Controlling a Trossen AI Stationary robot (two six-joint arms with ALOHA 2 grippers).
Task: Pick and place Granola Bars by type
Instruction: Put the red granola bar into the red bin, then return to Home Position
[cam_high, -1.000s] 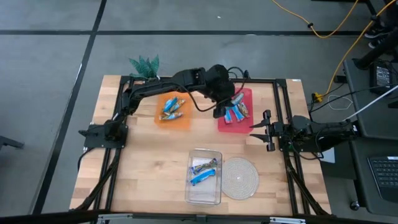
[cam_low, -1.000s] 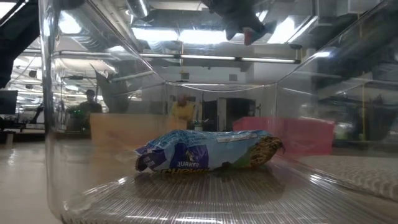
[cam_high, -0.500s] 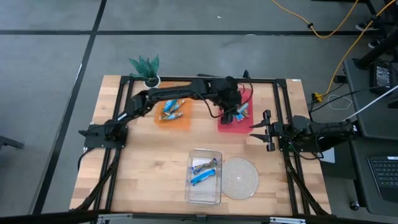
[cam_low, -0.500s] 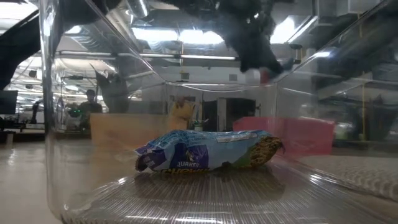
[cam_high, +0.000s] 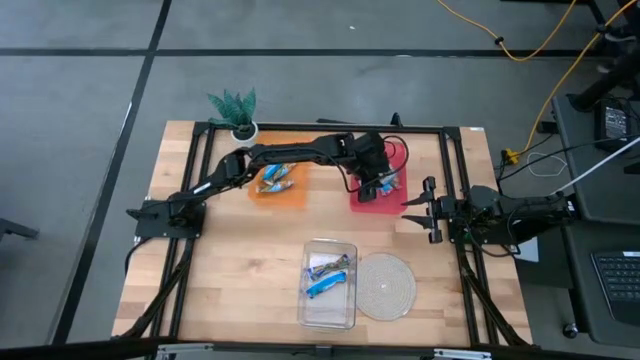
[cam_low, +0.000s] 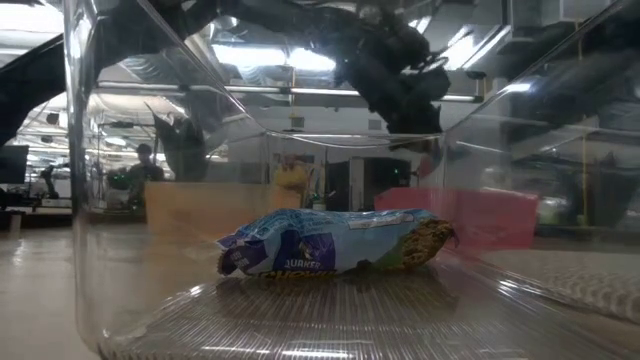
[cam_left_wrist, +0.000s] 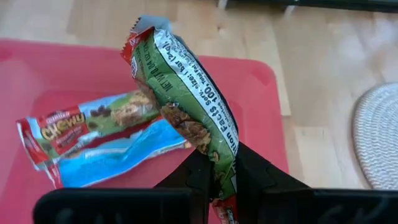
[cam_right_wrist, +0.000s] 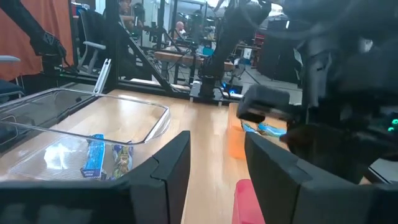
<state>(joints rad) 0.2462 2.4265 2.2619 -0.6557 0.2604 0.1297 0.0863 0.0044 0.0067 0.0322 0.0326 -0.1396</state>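
Three trays sit on the table (cam_high: 220, 280): an orange tray (cam_high: 290, 196) at about 11 o'clock from the table's middle, a red tray (cam_high: 362, 201) at about 1 o'clock, and a clear tray (cam_high: 330, 315) at about 6 o'clock, with one round mat (cam_high: 387, 285) just beside its 3 o'clock edge. The orange tray holds about three blue bars (cam_high: 274, 177), though the arm hides part of them. The clear tray holds two or three bars (cam_high: 328, 275). How many lie in the red tray cannot be told from above.

The left gripper (cam_left_wrist: 217, 177) is clenched on a green bar (cam_left_wrist: 186, 93), which stands up between the fingers over the red tray, beside a red-and-blue bar (cam_left_wrist: 93, 134) lying flat there. A second ago this gripper was higher above the red tray; it has since dropped low over it.

The right gripper (cam_high: 418, 211) waits at the table's 3 o'clock edge, fingers apart.

The green bar's wrapper is crinkled, with white print and an oat picture.
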